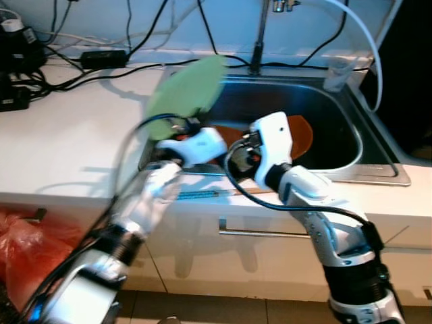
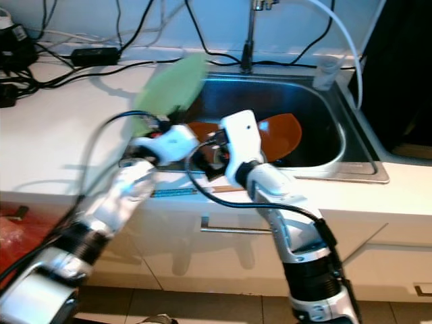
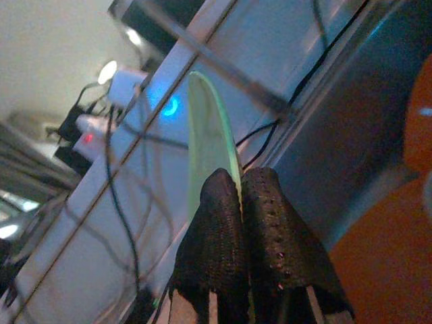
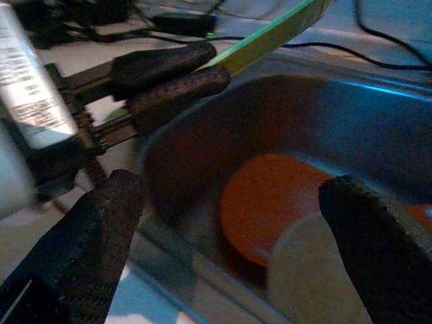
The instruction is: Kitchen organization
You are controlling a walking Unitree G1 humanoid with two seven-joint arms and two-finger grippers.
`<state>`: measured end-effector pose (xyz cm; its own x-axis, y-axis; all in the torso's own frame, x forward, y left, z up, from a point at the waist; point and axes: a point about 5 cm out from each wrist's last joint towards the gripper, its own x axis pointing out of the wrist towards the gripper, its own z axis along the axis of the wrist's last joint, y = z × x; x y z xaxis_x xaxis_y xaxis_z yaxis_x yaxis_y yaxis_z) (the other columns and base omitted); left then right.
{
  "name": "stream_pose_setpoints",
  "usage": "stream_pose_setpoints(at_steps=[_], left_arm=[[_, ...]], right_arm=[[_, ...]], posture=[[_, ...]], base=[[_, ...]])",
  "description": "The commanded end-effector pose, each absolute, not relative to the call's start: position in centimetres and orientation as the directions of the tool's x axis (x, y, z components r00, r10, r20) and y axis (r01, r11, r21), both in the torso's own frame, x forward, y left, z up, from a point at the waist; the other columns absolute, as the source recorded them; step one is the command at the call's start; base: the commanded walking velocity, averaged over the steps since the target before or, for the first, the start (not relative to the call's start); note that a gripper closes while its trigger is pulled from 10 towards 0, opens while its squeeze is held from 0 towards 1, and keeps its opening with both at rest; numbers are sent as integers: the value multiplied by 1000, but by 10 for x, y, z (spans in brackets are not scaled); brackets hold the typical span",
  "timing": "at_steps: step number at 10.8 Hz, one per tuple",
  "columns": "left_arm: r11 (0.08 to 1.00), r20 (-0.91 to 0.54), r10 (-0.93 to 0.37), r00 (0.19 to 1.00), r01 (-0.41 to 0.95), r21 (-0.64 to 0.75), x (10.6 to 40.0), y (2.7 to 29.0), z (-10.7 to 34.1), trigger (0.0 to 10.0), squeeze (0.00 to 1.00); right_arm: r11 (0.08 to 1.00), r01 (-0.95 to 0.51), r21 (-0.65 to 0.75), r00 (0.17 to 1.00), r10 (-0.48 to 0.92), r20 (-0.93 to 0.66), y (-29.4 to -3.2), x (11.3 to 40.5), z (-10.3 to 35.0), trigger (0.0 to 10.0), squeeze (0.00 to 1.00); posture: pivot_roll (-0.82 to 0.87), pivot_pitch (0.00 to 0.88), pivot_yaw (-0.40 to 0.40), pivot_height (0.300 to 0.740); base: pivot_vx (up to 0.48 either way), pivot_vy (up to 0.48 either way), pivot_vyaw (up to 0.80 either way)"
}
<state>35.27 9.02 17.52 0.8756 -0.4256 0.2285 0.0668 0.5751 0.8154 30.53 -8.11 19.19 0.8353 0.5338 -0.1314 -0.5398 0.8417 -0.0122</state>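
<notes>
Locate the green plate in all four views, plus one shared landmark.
Left eye: green plate over the sink's left rim, pinched by the left gripper.
Right eye: upper centre-left.
Left wrist: edge-on above the shut fingers.
Right wrist: top, edge-on.
Landmark: orange plate in the sink.

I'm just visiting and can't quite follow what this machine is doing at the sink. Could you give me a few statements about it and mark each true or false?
1. The left tool grips a green plate. True.
2. The right tool is clamped on an orange plate. False: it is open, holding nothing, above the orange plates.
3. The green plate lies flat in the sink. False: it is held up over the edge of the sink.
4. Black cables lie on the white counter. True.
</notes>
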Motion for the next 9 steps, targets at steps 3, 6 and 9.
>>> stream_pose_setpoints(at_steps=[3, 6, 9], left_arm=[[577, 271, -483, 833, 69, 814, 357, 73, 186, 0, 0], [573, 257, -536, 804, 123, 810, 361, 54, 184, 0, 0], [597, 217, -549, 807, 197, 778, 366, 41, 178, 0, 0]], right_arm=[[893, -446, -55, 890, 436, -135, -98, 304, 195, 10000, 0], [930, -361, -69, 927, 350, -135, -114, 296, 196, 10000, 0], [951, -297, -81, 949, 284, -139, -128, 285, 198, 10000, 0]], posture=[[-34, 0, 88, 740], [-116, 6, 142, 740], [-161, 21, 154, 740]], base=[[0, 0, 0], [0, 0, 0], [0, 0, 0]])
